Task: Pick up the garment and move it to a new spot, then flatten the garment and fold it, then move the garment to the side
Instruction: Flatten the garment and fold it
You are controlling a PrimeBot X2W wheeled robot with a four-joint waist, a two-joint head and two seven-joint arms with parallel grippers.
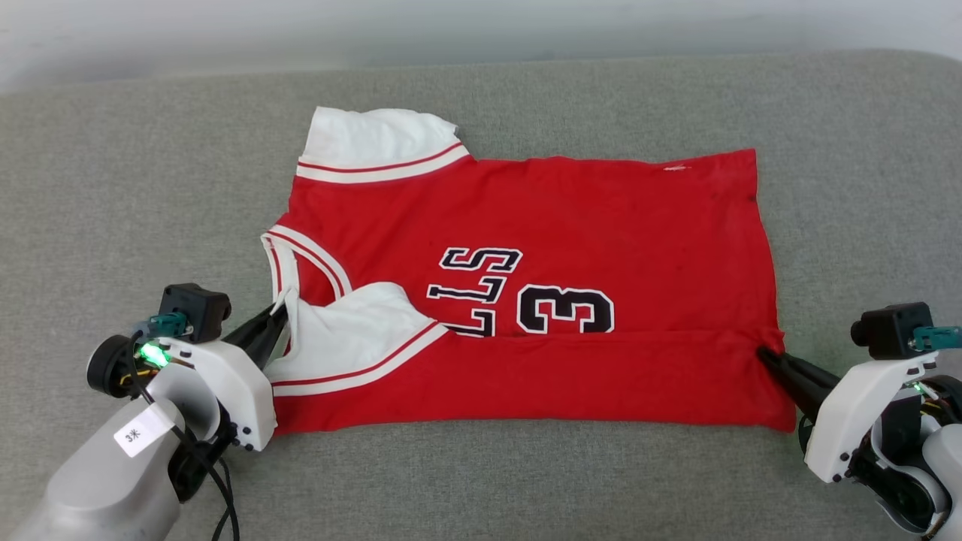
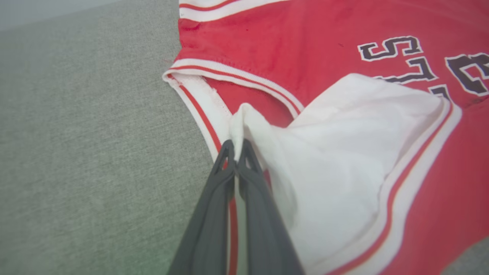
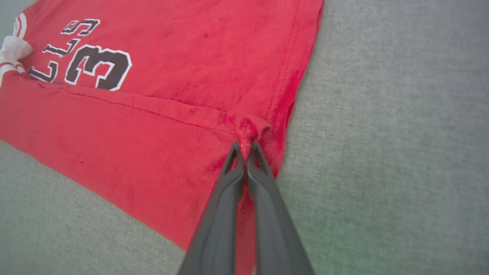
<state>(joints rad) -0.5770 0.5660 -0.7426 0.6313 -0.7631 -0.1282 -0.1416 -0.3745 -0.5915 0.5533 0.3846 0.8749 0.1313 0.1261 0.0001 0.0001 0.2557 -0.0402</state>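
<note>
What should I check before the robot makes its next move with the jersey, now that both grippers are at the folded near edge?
1. Left gripper shut on the white sleeve panel of the garment: ok.
2. Right gripper shut on the red hem edge: ok.
3. Folded flap lies smooth, with its edge straight: not ok, it is bunched at the left gripper.
4. Each gripper holds just the top layer: cannot tell.
5. Far sleeve lies flat on the grey surface: ok.
</note>
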